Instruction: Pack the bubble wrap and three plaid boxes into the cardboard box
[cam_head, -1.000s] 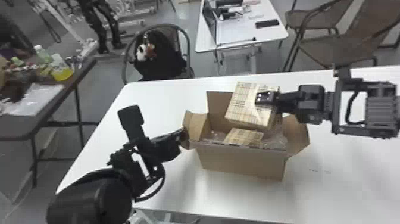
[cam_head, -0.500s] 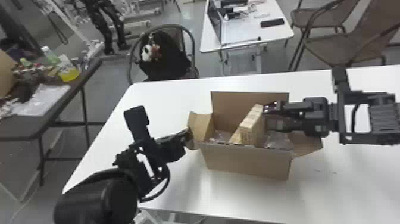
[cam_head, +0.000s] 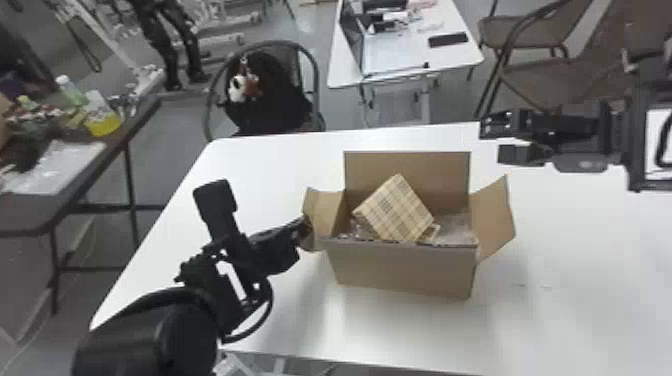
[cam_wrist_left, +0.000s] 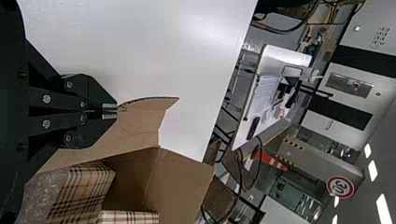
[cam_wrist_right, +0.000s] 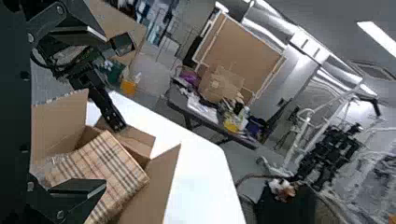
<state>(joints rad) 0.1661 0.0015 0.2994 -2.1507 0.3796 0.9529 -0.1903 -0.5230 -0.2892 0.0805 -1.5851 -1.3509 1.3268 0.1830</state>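
A room with a grey floor surrounds a white counter (cam_head: 575, 320), with a smaller white table (cam_head: 400, 52) and three chairs beyond its far edge and a dark side table (cam_head: 95, 175) to the left. One chair carries a black bag (cam_head: 270, 95) with a panda charm (cam_head: 238, 90).

The left wrist view adds an orange traffic cone (cam_wrist_left: 271, 159) and a round red-rimmed sign (cam_wrist_left: 340, 186); the right wrist view adds a large brown board (cam_wrist_right: 243, 56) in a pale frame.

There is one cardboard box (cam_head: 400, 267), open on the counter, with three flaps visible in the head view: one upright at the back and one spread out at each side.

Two plaid boxes can be made out inside it. The larger-looking one (cam_head: 397, 207) is cream with dark and tan checks and sits tilted, a corner pointing up. A small part of another (cam_wrist_left: 128, 218) shows in the left wrist view, near the first. Clear, crinkled bubble wrap (cam_head: 455, 225) lies beside the plaid boxes, inside the cardboard box.

The left tool (cam_head: 306, 226) is closed on the left flap (cam_head: 327, 212), pinching its edge in the left wrist view. The right tool (cam_head: 492, 141) is open, beyond the box and to its right, its fingers (cam_wrist_right: 81, 186) wide apart.
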